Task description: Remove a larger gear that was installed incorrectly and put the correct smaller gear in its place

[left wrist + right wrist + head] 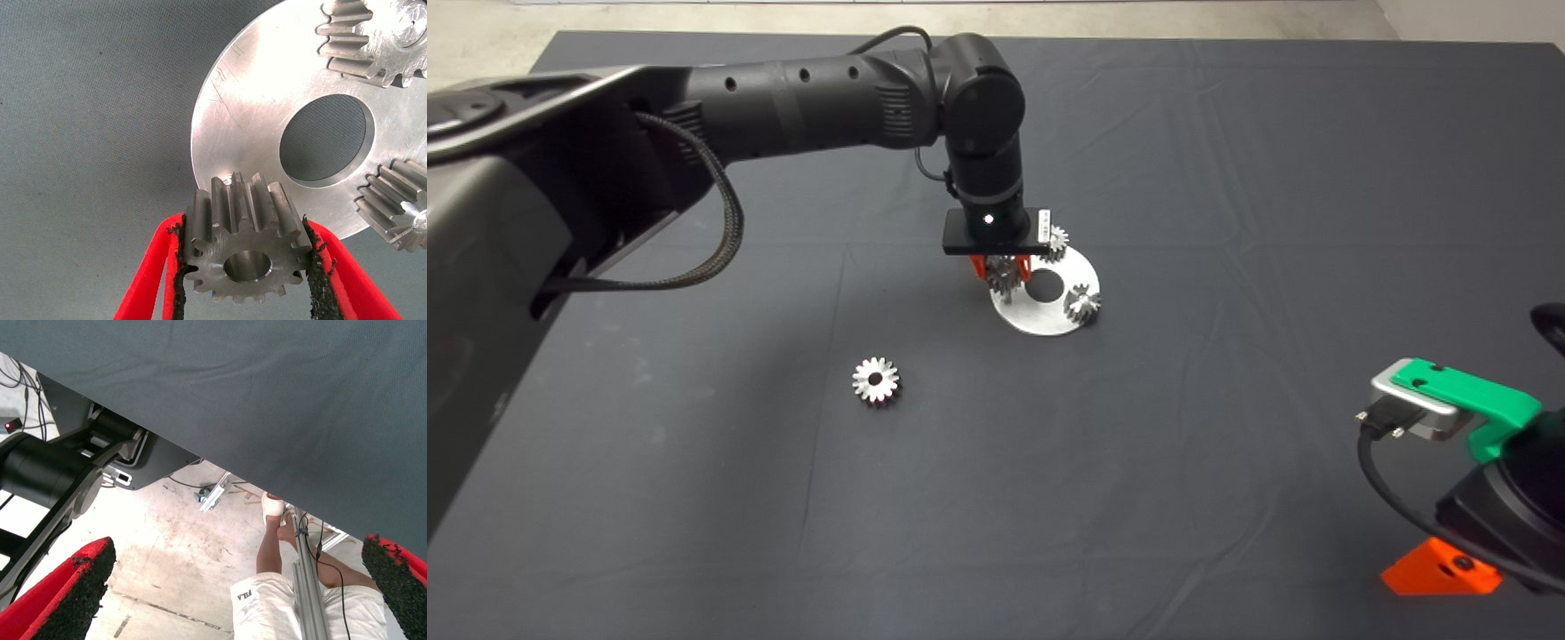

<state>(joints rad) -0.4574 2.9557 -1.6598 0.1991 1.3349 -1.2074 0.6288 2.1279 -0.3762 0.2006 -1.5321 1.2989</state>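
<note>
Two red fingers (325, 263) of the left gripper (247, 267) are clamping the smaller gear (243, 250) over the carrier plate (253, 113) edge, risking jamming if its bore is missing the pin; the larger gear (876, 380) is lying discarded on the mat (1227, 178), the right gripper (220, 587) idling wide open.

There are four gears. One big gear (876, 381) lies alone on the mat (1227, 178). Three small gears are at the one round silver plate (1040, 316): one (1056, 242) at its 12 o'clock edge, one (1083, 304) at its 3 o'clock edge, and one (1005, 274) at its 9 o'clock edge. There are two robot arms and one person's legs (270, 543).
</note>
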